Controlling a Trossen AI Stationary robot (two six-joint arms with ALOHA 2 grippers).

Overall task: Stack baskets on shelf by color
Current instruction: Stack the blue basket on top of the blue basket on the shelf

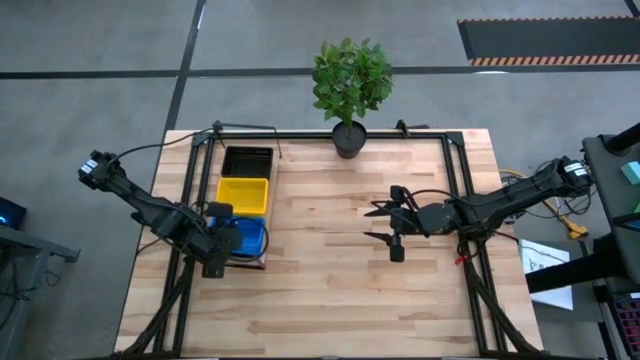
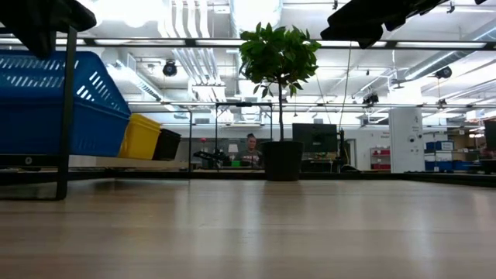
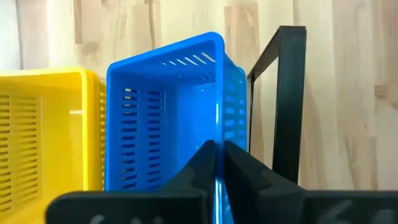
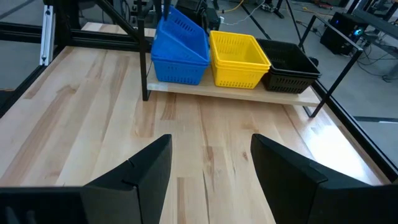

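Observation:
The shelf [image 4: 230, 93] lies along the table's left side. It holds a black basket [image 1: 247, 162] at the far end, a yellow basket [image 1: 243, 195] in the middle and a blue basket stack [image 4: 180, 65] at the near end. My left gripper [image 1: 222, 238] is shut on the top blue basket [image 3: 168, 118], which sits tilted in the blue one below. My right gripper [image 1: 378, 224] hangs open and empty over the middle of the table, facing the shelf. My left gripper pinches one wall of the top blue basket at its rim [image 3: 219, 134], one finger inside the basket and one outside. The fingers come from the table's left, slanting down. The basket is tilted, its lower part resting in the blue basket beneath [image 4: 177, 71].
A potted plant [image 1: 349, 138] stands at the table's far edge, in the middle. The shelf's black frame end [image 3: 289, 99] stands close beside the held basket. Bare wooden tabletop [image 1: 330, 290] spreads between the shelf and my right gripper.

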